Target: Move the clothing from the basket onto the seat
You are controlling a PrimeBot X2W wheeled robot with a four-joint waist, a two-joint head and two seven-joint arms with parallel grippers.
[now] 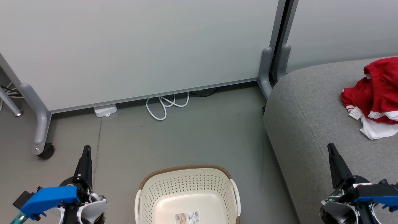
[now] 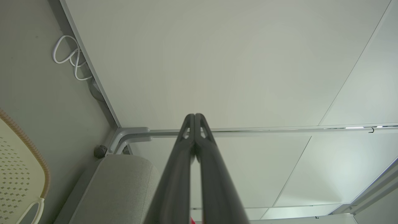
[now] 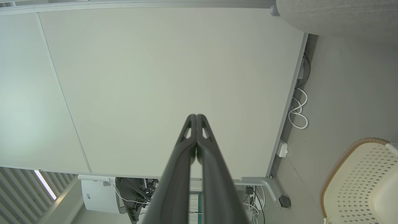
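Observation:
The red clothing (image 1: pixel 377 90) with white trim and a white tag lies in a heap on the grey seat (image 1: pixel 311 124) at the right. On the floor at bottom centre stands the cream perforated basket (image 1: pixel 186 189), with only a paper label on its bottom. My left gripper (image 1: pixel 87 148) is shut and holds nothing, left of the basket. Over the seat's front part, below the clothing, my right gripper (image 1: pixel 330 146) is shut and holds nothing. The wrist views show each pair of fingertips pressed together, left gripper (image 2: pixel 194 115), right gripper (image 3: pixel 196 115), and the basket (image 2: pixel 18 174) (image 3: pixel 360 180).
A pale partition wall (image 1: pixel 140 46) on grey feet runs across the back, with a castor (image 1: pixel 46 151) at the left. A looped white cable (image 1: pixel 164 105) and a white adapter (image 1: pixel 105 110) lie at its base. Grey floor (image 1: pixel 186 140) separates the basket from the wall.

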